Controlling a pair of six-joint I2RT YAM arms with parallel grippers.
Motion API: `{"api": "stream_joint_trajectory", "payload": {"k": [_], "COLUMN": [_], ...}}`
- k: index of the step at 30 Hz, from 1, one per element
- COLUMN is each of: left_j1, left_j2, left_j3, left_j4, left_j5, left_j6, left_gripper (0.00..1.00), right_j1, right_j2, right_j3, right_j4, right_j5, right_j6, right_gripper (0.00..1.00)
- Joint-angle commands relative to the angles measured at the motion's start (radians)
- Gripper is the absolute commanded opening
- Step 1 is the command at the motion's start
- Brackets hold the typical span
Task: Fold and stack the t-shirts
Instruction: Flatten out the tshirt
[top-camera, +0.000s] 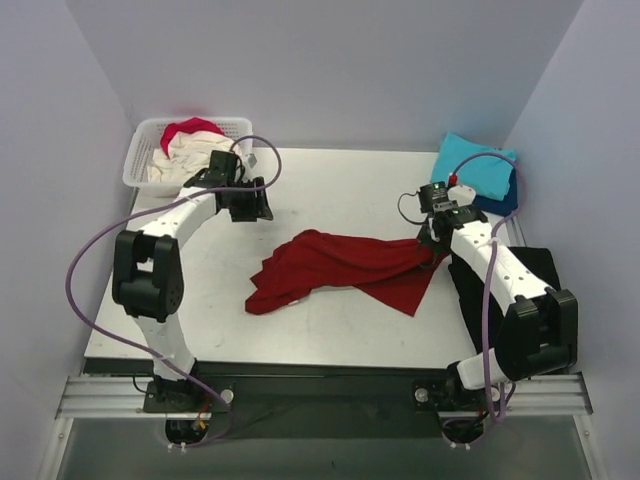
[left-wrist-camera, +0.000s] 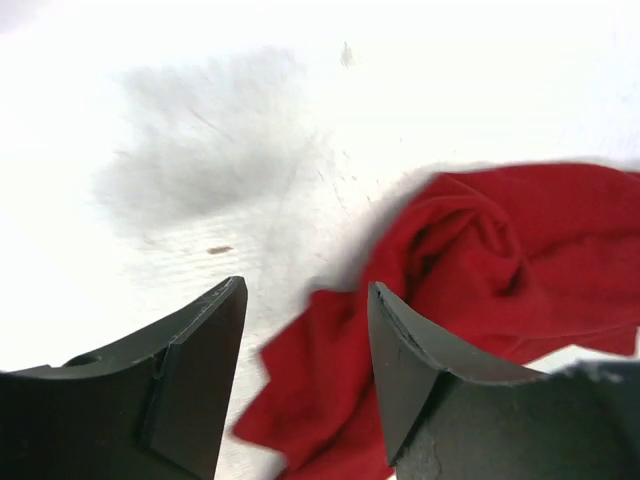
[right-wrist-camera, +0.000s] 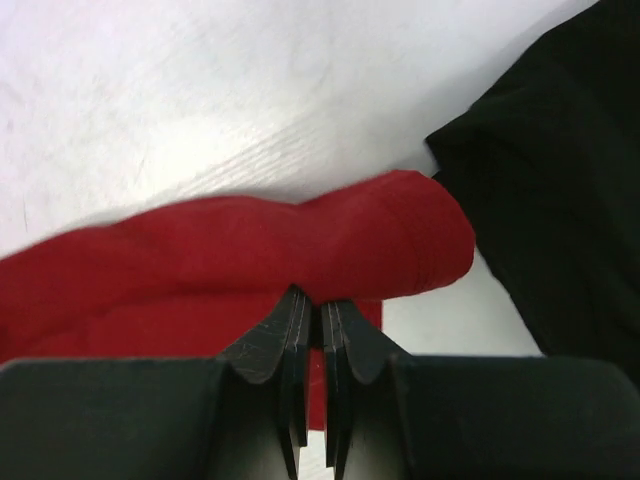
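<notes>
While open white table is showing beyond and in front of the dark red t-shirt, a basket is occupying the far left corner and a black cloth is draping the right edge. The left gripper is hovering near the shirt's far-left end, fingers spread, holding nothing. The right gripper is pinching the shirt's right end, fingers pressed almost together. The shirt is lying crumpled at mid-table.

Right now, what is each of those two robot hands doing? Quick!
Left gripper: open, fingers apart, holding nothing.
Right gripper: closed, pinching the dark red cotton t-shirt.
</notes>
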Motion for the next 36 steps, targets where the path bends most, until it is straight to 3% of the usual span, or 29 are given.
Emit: {"api": "stream_joint_trajectory", "payload": {"k": [1, 4, 5, 9, 16, 19, 28, 36], "left_j1": [0.004, 0.001, -0.002, -0.053, -0.122, -0.131, -0.133, -0.133], "left_j2": [-0.160, -0.253, -0.272, -0.407, -0.628, -0.688, -0.666, -0.582], "left_j3": [0.005, -0.048, -0.060, -0.231, -0.535, -0.583, -0.703, -0.729], "left_j4": [0.083, 0.025, -0.002, -0.109, -0.094, -0.098, 0.020, 0.187], "left_j5": [-0.125, -0.121, -0.110, -0.075, 0.028, 0.039, 0.094, 0.005], "left_j6": [0.012, 0.034, 0.046, 0.057, -0.043, -0.086, -0.158, -0.222], "left_gripper": [0.62, 0.61, 0.56, 0.53, 0.53, 0.55, 0.60, 0.59], "right_j1": [-0.059, -0.089, -0.091, -0.091, -0.093, -0.093, -0.093, -0.091], "right_j2": [-0.006, 0.014, 0.026, 0.052, 0.098, 0.110, 0.123, 0.106], "right_j3": [0.058, 0.078, 0.081, 0.093, 0.108, 0.110, 0.076, 0.068], "right_j4": [-0.039, -0.065, -0.068, -0.083, -0.086, -0.086, -0.085, -0.085], "right_j5": [0.103, 0.101, 0.101, 0.092, 0.041, 0.026, -0.022, -0.035], "right_j6": [0.027, 0.038, 0.035, 0.047, 0.057, 0.058, 0.070, 0.072], "right_gripper": [0.00, 0.00, 0.00, 0.00, 0.00, 0.00, 0.00, 0.00]}}
